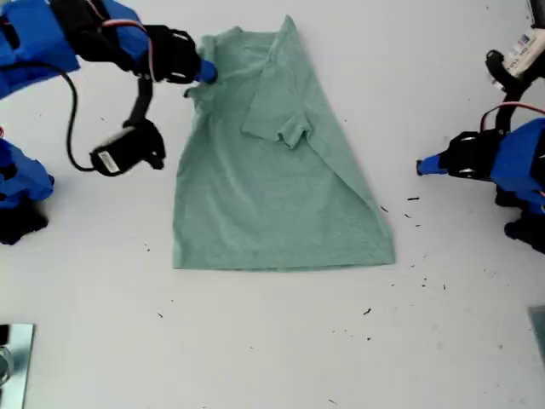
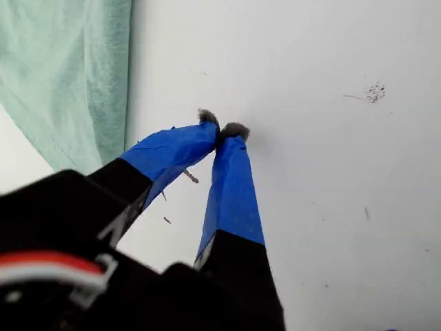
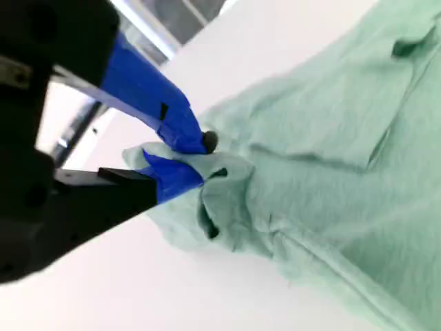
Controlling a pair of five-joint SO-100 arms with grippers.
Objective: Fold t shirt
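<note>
Pinching a bunched edge of the pale green t shirt (image 3: 324,158), my second gripper (image 3: 196,155) has its blue jaws clamped on a fold of cloth at the shirt's shoulder, near the collar end. Apart from the lifted shoulder, the t shirt lies flat on the white table (image 1: 272,341). The sleeve (image 1: 277,115) on the side away from that grip is already turned in over the chest, and the hem is straight at the opposite end. My first gripper (image 2: 224,131) sits well apart from the shirt, off its long edge, jaws pressed together on nothing. Doing this fold well likely means lifting the held shoulder only a little. It should then be carried across the chest so the edge lands parallel to the first fold, without dragging the body askew.
</note>
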